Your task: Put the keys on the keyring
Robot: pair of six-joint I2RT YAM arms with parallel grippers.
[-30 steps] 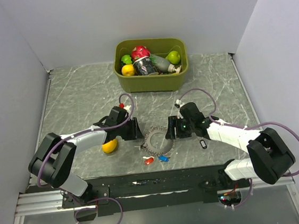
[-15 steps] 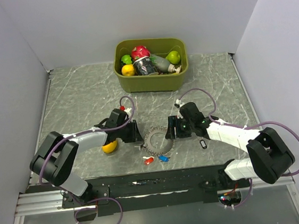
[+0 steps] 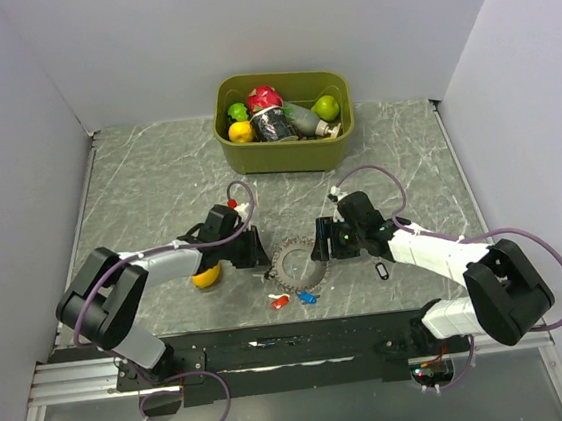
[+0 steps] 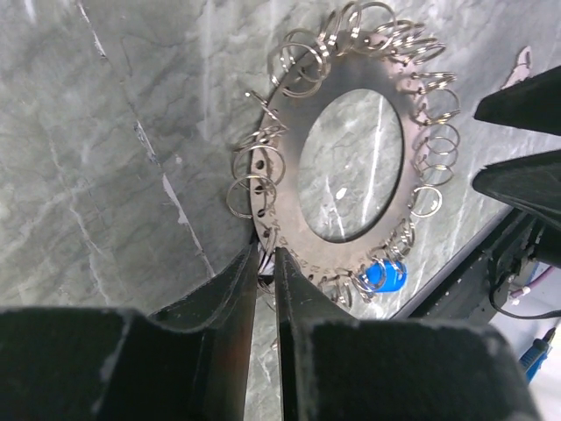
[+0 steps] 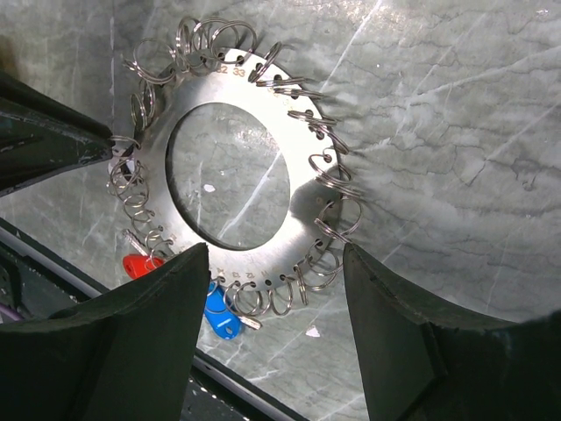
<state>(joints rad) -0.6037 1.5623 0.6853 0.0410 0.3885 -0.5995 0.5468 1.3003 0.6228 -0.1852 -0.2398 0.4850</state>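
Well, left gripper [image 4: 263, 254] shows just a narrow slit at the keyring [image 4: 279, 184] rim, can't tell if it's gripping; right gripper [image 5: 273, 254] gapes wide opposite. Red and blue keys [image 3: 279, 300] lie just beside the keyring.

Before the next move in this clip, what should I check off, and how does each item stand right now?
1. Left end effector gripping the keyring rim: cannot tell; its fingers are nearly together at the rim.
2. Right end effector open: ok, jaws wide above the keyring.
3. Keyring lying flat: ok.
4. Red key and blue key threaded on: cannot tell; both lie at the keyring's near edge.
5. Black key on the keyring: not ok, it lies apart to the right.
6. Lemon clear of the keyring: ok, it lies beside the left arm.
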